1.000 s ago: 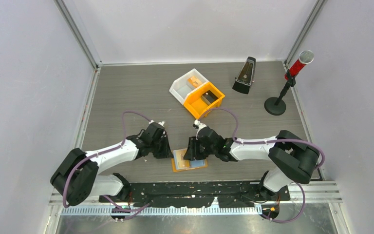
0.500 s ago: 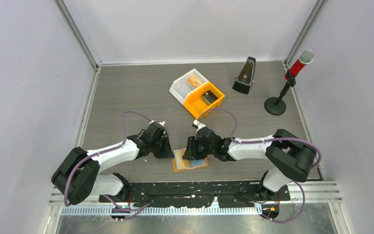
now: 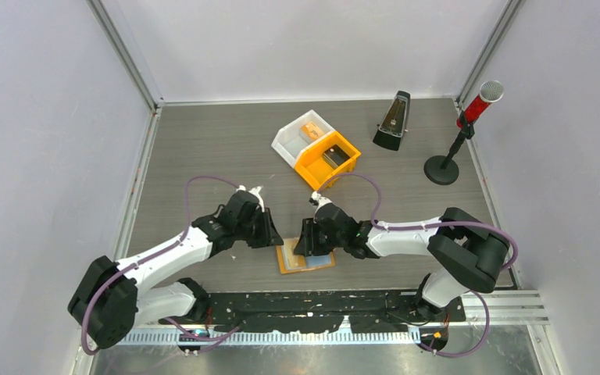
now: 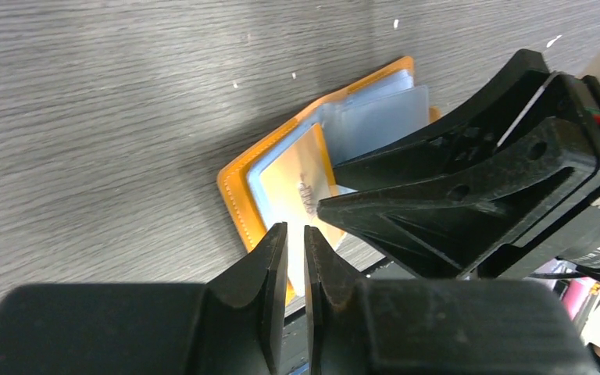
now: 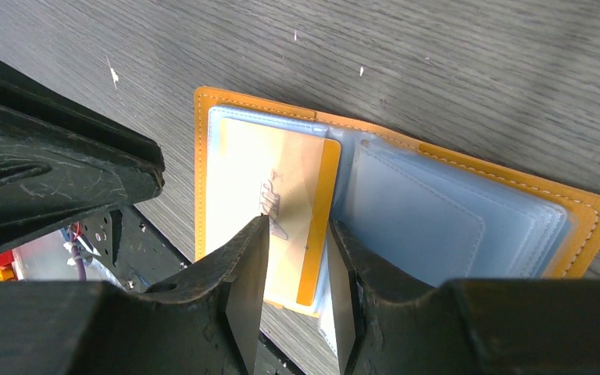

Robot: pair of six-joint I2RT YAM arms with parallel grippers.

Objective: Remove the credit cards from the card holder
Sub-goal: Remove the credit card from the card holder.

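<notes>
1. The right end effector [image 5: 297, 230] is part-open. Its fingers sit astride the orange-striped edge of a cream card [image 5: 242, 172]; I cannot tell whether they press on it.
2. That card lies on the left leaf of the open holder [image 5: 445, 226]. Pale blue sleeves are stacked on the right leaf.
3. The left end effector [image 4: 295, 234] is all but clenched, with only a slit between its fingers. Its tips point down just beside the holder's left edge; whether it nips anything cannot be told.
4. The holder lies flat on the bench [image 5: 476, 62], between the two end effectors and near the arms' bases.
5. Well apart, farther back, an orange bin [image 3: 326, 160] stands against a white bin [image 3: 297, 134].
</notes>
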